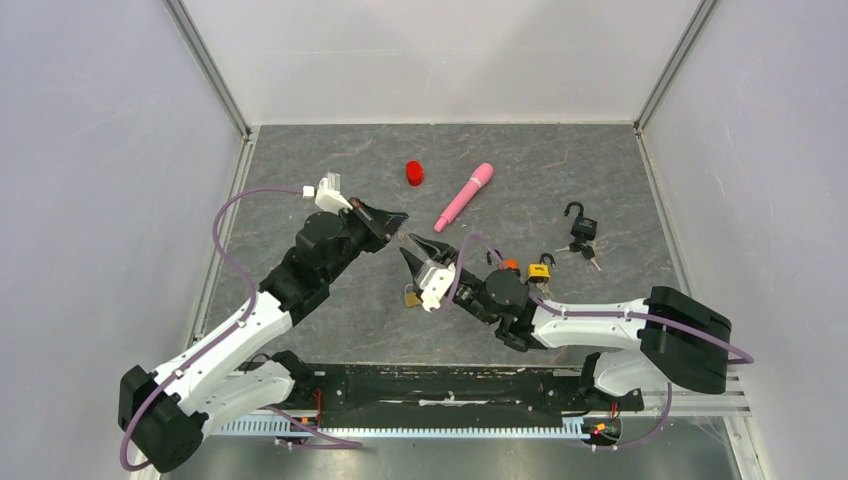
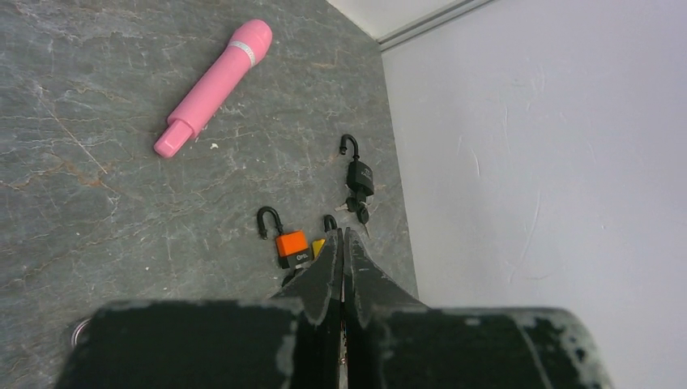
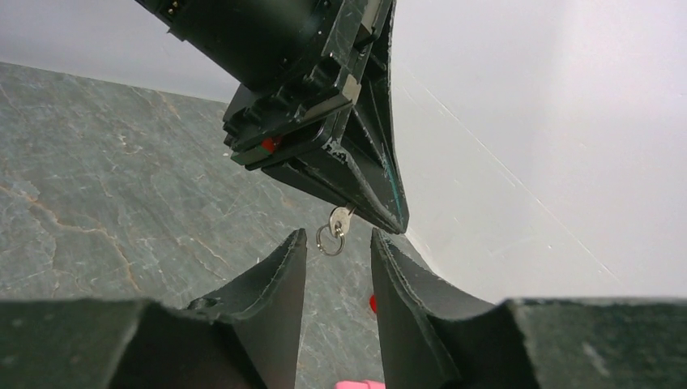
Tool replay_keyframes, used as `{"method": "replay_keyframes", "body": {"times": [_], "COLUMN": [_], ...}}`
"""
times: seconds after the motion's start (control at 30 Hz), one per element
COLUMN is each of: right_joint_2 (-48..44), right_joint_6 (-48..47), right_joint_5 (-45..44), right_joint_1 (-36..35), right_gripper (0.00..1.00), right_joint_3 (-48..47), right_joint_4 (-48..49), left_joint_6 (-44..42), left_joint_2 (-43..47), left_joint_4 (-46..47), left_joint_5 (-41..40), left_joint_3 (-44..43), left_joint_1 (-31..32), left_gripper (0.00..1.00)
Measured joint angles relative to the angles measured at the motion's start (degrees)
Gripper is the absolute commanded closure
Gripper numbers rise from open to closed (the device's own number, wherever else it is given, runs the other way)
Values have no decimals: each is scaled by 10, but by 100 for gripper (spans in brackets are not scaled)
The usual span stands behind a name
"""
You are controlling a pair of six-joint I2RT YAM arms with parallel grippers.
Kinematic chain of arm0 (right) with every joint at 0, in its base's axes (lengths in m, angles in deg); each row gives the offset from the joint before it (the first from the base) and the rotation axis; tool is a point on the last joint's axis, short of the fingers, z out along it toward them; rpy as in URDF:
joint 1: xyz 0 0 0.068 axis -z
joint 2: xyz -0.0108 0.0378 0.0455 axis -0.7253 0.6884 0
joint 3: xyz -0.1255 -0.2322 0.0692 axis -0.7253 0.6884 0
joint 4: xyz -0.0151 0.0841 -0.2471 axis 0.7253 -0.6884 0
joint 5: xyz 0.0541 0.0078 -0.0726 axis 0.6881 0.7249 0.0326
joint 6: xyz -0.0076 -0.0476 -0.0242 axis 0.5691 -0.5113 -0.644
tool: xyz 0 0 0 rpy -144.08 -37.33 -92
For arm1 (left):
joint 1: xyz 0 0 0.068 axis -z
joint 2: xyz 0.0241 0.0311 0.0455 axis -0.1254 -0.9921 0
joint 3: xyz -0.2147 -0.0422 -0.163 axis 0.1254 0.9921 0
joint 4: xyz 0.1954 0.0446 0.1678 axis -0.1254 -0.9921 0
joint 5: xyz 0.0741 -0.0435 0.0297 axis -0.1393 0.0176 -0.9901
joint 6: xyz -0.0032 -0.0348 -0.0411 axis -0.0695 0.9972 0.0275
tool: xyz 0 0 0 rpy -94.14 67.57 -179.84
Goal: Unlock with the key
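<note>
Key: A small silver metal key (image 3: 341, 217), a thin wire ring (image 3: 328, 241) dangling from its head, hung in the air above the grey stone-patterned tabletop (image 1: 330, 170).
Left hand: The left hand (image 2: 342, 239) was pressed fully together on the key. Only the head and ring showed below its tips, and the blade was hidden between the pads.
Right hand: The right hand (image 3: 339, 235) faced it, jaws narrowly apart on either side of the ring, gripping nothing.
Lock: A small brass padlock (image 1: 411, 297) lay on the tabletop just beneath the right wrist, partly hidden, so its shackle could not be read. It looked the likeliest target.
Handling: The key appeared light, stiff and thin, with smooth metal faces that could twist or slide between hard pads. The loose ring would likely swing and foul a pinch.
Where to grip: The flat head looked the best hold, taken square across both faces and clear of the ring, leaving the blade free for the keyway.
Nearby: A black padlock (image 2: 360, 177) and an orange padlock (image 2: 293, 247), both with raised shackles, and a pink plastic cylinder (image 1: 463, 196) lay well apart from the handover.
</note>
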Motion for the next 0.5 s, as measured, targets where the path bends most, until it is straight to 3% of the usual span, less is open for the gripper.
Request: {"method": "replay_keyframes", "body": {"times": [0.5], "right_joint_2": [55], "right_joint_6": [-24], "right_joint_5": [-48], "right_joint_1": [-12], "right_gripper": [74], "right_joint_3": [-42], "right_joint_4": [11], "left_joint_6": [10], "left_joint_2": [12], "left_joint_4": [-1], "left_joint_5": [-27], "left_joint_3": [0], "left_joint_1": [9], "left_gripper": [98]}}
